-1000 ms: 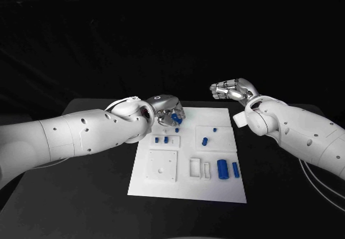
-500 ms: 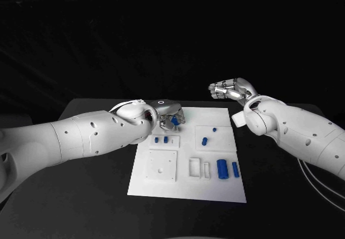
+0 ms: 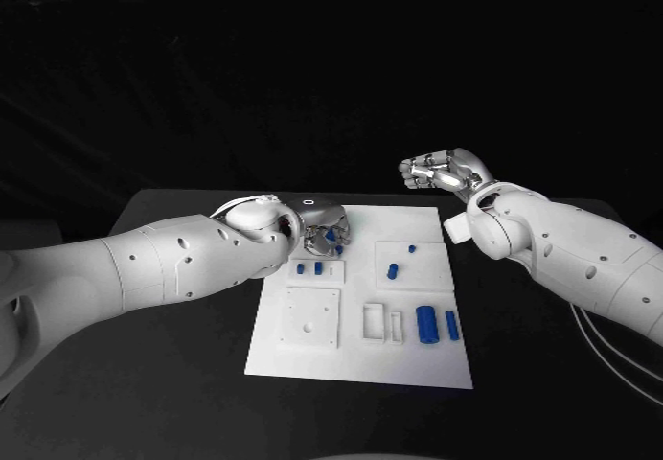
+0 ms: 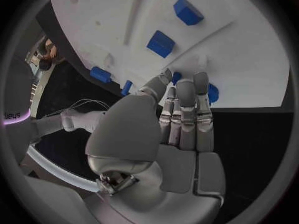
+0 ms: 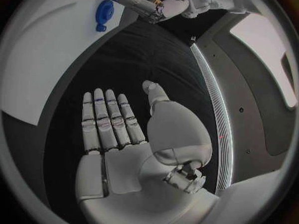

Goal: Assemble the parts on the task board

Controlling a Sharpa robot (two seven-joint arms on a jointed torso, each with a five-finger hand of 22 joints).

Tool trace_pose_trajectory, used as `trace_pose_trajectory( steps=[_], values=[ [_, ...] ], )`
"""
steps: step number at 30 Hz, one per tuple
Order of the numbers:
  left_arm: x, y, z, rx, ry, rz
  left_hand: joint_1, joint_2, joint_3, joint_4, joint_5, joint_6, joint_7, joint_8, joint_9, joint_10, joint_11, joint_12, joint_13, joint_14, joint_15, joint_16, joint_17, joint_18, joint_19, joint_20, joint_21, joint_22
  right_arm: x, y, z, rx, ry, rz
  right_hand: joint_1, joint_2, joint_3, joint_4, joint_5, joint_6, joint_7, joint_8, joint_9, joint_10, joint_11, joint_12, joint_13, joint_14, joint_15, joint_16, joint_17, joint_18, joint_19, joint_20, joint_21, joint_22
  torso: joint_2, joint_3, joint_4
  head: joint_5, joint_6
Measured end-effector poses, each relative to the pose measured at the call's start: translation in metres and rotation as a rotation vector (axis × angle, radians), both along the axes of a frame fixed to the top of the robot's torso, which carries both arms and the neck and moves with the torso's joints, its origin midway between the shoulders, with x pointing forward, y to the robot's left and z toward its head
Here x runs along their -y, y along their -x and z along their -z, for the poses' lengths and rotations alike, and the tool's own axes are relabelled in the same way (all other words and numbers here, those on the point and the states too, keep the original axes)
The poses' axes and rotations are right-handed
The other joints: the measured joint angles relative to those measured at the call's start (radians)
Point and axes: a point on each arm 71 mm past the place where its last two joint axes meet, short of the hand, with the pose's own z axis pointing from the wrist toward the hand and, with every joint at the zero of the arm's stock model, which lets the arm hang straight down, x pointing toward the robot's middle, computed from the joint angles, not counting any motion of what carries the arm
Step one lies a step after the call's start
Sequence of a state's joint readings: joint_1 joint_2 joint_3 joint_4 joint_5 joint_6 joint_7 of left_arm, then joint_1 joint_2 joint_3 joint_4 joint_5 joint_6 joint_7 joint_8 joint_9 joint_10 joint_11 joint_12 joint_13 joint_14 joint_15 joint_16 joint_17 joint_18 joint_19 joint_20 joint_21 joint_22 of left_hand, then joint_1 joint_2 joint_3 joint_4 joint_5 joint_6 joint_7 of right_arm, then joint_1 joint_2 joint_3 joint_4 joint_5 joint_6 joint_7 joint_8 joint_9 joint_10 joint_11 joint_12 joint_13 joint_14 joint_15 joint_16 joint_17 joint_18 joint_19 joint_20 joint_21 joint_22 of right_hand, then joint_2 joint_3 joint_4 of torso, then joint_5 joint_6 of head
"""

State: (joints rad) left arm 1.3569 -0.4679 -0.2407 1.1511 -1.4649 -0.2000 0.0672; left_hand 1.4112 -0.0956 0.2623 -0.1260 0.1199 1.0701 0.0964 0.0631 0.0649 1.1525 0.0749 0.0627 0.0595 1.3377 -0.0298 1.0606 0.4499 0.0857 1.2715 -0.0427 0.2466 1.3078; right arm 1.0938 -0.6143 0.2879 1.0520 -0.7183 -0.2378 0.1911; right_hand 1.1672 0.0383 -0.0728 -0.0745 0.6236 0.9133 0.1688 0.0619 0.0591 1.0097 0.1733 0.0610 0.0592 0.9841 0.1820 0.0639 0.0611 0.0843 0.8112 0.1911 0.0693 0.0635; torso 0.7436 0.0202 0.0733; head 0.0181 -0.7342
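Note:
The white task board [image 3: 359, 359] lies in the middle of the black table. My left hand [image 3: 321, 230] hovers low over its far left corner and reaches for a small blue part [image 3: 336, 236]. In the left wrist view the blue part [image 4: 212, 93] shows behind the fingertips, resting on the task board [image 4: 243, 50]. A small blue peg [image 3: 338, 251] stands just below the hand. My right hand [image 3: 443, 172] is raised beyond the board's far right corner. In its wrist view the right hand [image 5: 124, 134] has straight fingers and holds nothing.
Two short blue pieces [image 3: 309, 269] sit in a white block at the board's left. A blue piece [image 3: 394, 271] and a small peg [image 3: 412, 251] stand on the right block. Two long blue cylinders [image 3: 438, 325] lie beside a white frame [image 3: 376, 322]. A white square plate [image 3: 312, 316] lies near left.
My left hand has sunk a little toward the board with the blue part not yet in its fingers. The right hand has barely shifted.

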Motion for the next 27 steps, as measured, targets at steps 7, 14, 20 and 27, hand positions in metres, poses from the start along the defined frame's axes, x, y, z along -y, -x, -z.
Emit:
trace_pose_trajectory(
  steps=[7, 14, 20, 27],
  values=[
    [-0.0012, -0.0008, 0.0034, -0.005, -0.007, -0.004, -0.006, 0.006, 0.036, -0.010, 0.000, 0.000, 0.000, 0.000, 0.000, 0.018, -0.004, 0.000, 0.000, 0.000, 0.000, 0.007, -0.007, 0.000, -0.017, -0.004, 0.038, 0.000, -0.0010, 0.0002, -0.0003, 0.000, -0.001, -0.003, 0.000, 0.000, 0.000, 0.000, 0.000, 0.000, 0.000, 0.000, 0.000, 0.000, 0.000, 0.000, 0.000, 0.000, 0.000, 0.000, 0.000, 0.000, 0.000, 0.000, 0.000, 0.000, 0.000, -0.0002, -0.0003, -0.001, 0.000],
    [-0.0033, -0.0025, 0.0043, -0.005, -0.011, -0.009, -0.019, 0.019, 0.051, 0.005, 0.003, 0.003, 0.003, 0.000, 0.000, 0.012, 0.002, 0.000, 0.000, 0.000, 0.000, 0.011, -0.008, 0.000, -0.021, 0.000, 0.044, 0.000, -0.0007, 0.0004, -0.0004, 0.001, -0.001, -0.003, 0.000, 0.000, 0.000, 0.000, 0.000, 0.000, 0.000, 0.000, 0.000, 0.000, 0.000, 0.000, 0.000, 0.000, 0.000, 0.000, 0.000, 0.000, 0.000, 0.000, 0.000, 0.000, 0.000, -0.0004, 0.0001, -0.001, 0.000],
    [-0.0030, -0.0031, 0.0060, -0.007, -0.013, -0.011, -0.023, 0.035, 0.057, 0.014, 0.003, 0.012, 0.005, 0.000, 0.000, 0.012, 0.002, 0.000, 0.000, 0.000, 0.000, 0.015, -0.008, 0.000, -0.021, 0.000, 0.050, 0.000, -0.0008, 0.0005, -0.0005, 0.001, -0.001, -0.004, 0.000, 0.000, 0.000, 0.000, 0.000, 0.000, 0.000, 0.000, 0.000, 0.000, 0.000, 0.000, 0.000, 0.000, 0.000, 0.000, 0.000, 0.000, 0.000, 0.000, 0.000, 0.000, 0.000, -0.0006, 0.0001, -0.001, 0.001],
    [-0.0025, -0.0037, 0.0065, -0.008, -0.012, -0.011, -0.027, 0.040, 0.055, 0.027, 0.003, 0.019, 0.005, 0.000, 0.000, 0.016, -0.002, 0.000, 0.000, 0.004, 0.004, 0.017, -0.008, 0.000, -0.021, 0.000, 0.050, 0.000, -0.0016, 0.0008, -0.0008, 0.002, -0.002, -0.006, 0.000, 0.000, 0.000, 0.000, 0.000, 0.000, 0.000, 0.000, 0.000, 0.000, 0.000, 0.000, 0.000, 0.000, 0.000, 0.000, 0.000, 0.000, 0.000, 0.000, 0.000, 0.000, 0.000, -0.0004, 0.0001, 0.000, 0.000]
  ],
)
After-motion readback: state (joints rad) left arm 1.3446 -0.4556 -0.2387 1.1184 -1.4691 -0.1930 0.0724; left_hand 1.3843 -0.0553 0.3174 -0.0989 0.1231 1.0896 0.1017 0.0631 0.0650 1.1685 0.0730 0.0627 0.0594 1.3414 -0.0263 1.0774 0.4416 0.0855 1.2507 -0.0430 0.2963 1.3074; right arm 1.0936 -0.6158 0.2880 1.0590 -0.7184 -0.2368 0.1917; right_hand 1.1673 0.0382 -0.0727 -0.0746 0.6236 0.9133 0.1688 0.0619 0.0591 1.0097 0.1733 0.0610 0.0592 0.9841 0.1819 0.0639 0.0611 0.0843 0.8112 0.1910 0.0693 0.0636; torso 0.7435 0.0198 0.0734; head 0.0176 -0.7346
